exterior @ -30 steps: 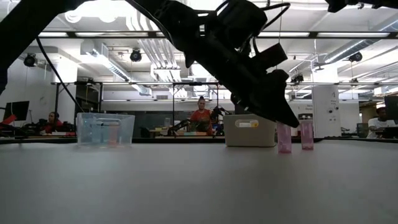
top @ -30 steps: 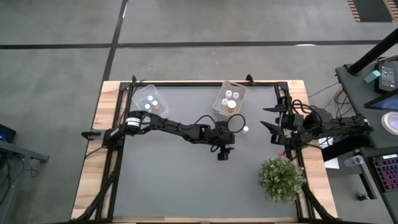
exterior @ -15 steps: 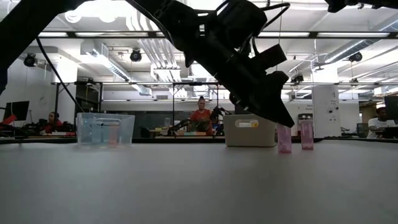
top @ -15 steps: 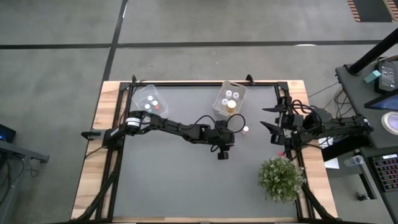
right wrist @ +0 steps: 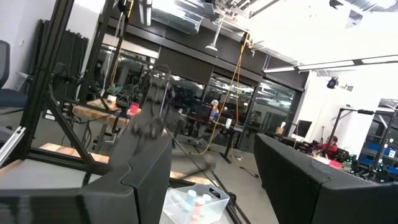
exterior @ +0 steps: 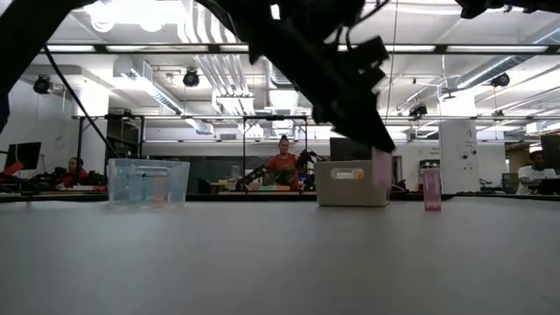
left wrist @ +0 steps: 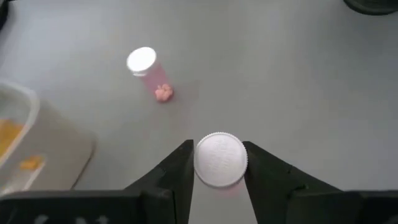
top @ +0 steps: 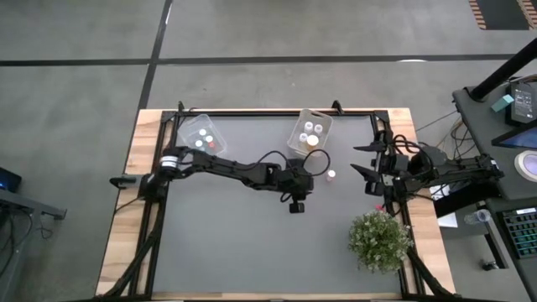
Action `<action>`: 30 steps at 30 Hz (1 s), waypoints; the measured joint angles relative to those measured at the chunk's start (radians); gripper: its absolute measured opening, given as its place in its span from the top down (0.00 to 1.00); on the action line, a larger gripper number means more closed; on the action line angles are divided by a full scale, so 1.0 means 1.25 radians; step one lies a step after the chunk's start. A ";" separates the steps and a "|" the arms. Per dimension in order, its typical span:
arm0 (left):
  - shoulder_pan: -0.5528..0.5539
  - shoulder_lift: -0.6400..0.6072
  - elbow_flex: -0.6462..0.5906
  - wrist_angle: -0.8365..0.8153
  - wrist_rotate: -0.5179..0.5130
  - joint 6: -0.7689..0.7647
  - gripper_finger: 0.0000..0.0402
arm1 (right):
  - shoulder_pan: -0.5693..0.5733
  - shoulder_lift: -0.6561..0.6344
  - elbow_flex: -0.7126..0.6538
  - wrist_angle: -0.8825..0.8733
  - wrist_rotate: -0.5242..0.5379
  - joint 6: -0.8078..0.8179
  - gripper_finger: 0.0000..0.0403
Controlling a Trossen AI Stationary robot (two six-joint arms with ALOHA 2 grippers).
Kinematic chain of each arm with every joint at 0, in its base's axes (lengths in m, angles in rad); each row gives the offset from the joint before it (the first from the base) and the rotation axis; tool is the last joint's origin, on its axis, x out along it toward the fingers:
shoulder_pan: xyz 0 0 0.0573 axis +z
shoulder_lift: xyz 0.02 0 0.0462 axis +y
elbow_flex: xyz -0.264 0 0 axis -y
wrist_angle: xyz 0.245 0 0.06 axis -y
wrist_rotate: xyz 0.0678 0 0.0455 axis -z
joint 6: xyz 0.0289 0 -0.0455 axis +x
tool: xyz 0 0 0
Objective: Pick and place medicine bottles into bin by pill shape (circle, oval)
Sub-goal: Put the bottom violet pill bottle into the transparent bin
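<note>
Held item: small pink translucent medicine bottle with round white cap, clamped upright between the two dark fingers of the left tool, long axis vertical, cap facing the wrist camera; lifted clear of the grey desk in the low view.

Key relation: open cream rectangular bin at about 12 o'clock from the left tool in the high view, just beyond it, already carrying white-capped bottles and one amber one. Clear lidless plastic bin at about 10 o'clock, well apart, near the left arm's base, holding white and red caps. Choice of bin dependent on pill shape; pills inside the held bottle not readable.

Neighbour: second pink translucent bottle with white cap, upright on the desk at 3 o'clock from the left tool, just beside it, pale pink pills visible at its foot in the left wrist view. Likely to be brushed on a sideways swing; straight path to 12 o'clock looks unobstructed.

Right tool: fingers spread wide, empty, parked at the desk's right edge, farther from both bottles' bins than the left.

Bushy green potted plant: at 5 o'clock, well apart, outside the path.
</note>
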 joint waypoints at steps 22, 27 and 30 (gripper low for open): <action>0.018 -0.557 -0.471 -0.066 -0.279 -0.167 0.73 | -0.003 0.001 0.000 -0.002 0.020 0.008 0.46; 0.036 -0.713 -0.597 -0.076 -0.369 -0.266 0.73 | -0.003 0.001 0.000 -0.002 0.020 0.008 0.46; 0.058 -0.801 -0.663 -0.101 -0.387 -0.301 0.73 | -0.003 0.001 0.000 -0.002 0.020 0.008 0.46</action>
